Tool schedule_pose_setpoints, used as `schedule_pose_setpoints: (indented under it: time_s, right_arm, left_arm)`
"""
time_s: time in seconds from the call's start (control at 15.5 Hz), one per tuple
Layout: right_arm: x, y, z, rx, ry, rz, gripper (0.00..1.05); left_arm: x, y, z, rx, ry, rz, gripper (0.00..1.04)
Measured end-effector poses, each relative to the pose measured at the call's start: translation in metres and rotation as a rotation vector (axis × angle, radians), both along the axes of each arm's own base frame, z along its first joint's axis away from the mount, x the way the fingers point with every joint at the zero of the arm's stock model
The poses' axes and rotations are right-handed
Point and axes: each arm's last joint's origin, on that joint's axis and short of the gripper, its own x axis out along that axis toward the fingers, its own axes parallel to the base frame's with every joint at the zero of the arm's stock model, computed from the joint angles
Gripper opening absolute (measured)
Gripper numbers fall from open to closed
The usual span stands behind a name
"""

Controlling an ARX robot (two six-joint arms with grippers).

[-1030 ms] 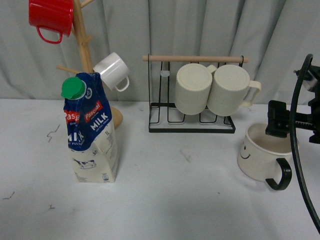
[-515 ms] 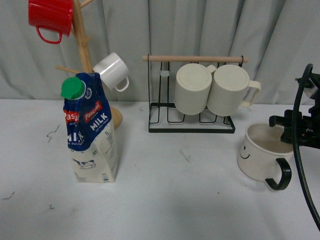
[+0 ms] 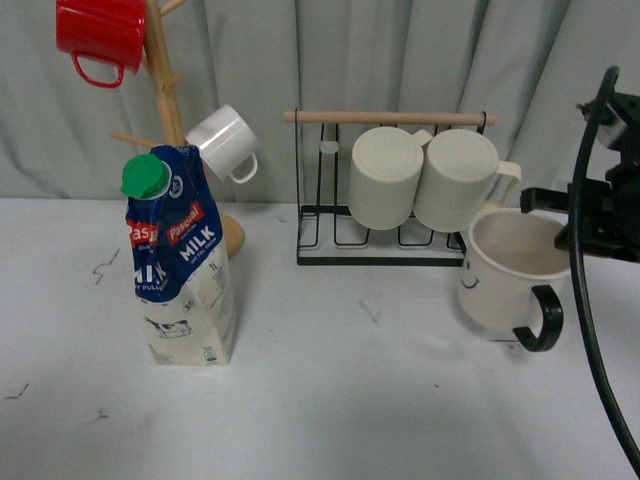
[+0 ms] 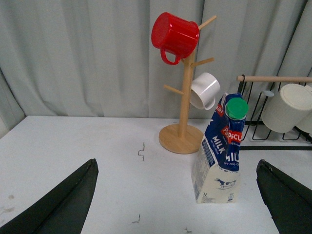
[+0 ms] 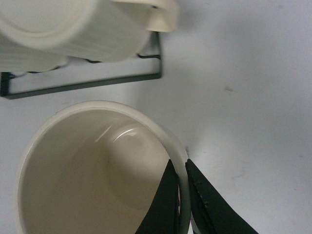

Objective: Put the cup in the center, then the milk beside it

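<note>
The right gripper is closed narrow on the rim of the cup, one finger inside the wall and one outside. That is a sensible grip, since the body is too wide to span. The cup hangs from this pinch, tilted, its black handle turned away from the fingers, and it seems just off the table. The wire rack stands close behind the gripper, so any move toward the middle should go forward and to its left. The milk stands upright well off to that side. The left gripper is spread wide and empty, with the milk just ahead of it, probably in readiness.
</note>
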Motion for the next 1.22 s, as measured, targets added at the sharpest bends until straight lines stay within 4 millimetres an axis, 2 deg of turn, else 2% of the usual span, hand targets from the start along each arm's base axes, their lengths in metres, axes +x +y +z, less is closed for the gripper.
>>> schedule_pose_setpoints:
  time_s: [0.13,0.26,0.45,0.77,1.22]
  right_arm:
    - [-0.006,0.033,0.009,0.023,-0.019,0.063,0.03]
    - [-0.011,0.063,0.006,0.021,-0.007,0.08,0.03]
    - [-0.005,0.085,-0.005,0.008,0.021,0.034,0.03]
    - [0.003,0.087,-0.018,0.022,0.075,-0.047,0.03]
    - [0.003,0.083,-0.026,0.02,0.119,-0.059,0.03]
  left_arm:
    - [0.0,0.0,0.0,0.0,0.0,0.0,0.98]
    - [0.0,0.0,0.0,0.0,0.0,0.0,0.98]
    - [0.0,0.0,0.0,0.0,0.0,0.0,0.98]
    - [0.0,0.0,0.0,0.0,0.0,0.0,0.98]
    - [0.0,0.0,0.0,0.0,0.0,0.0,0.98]
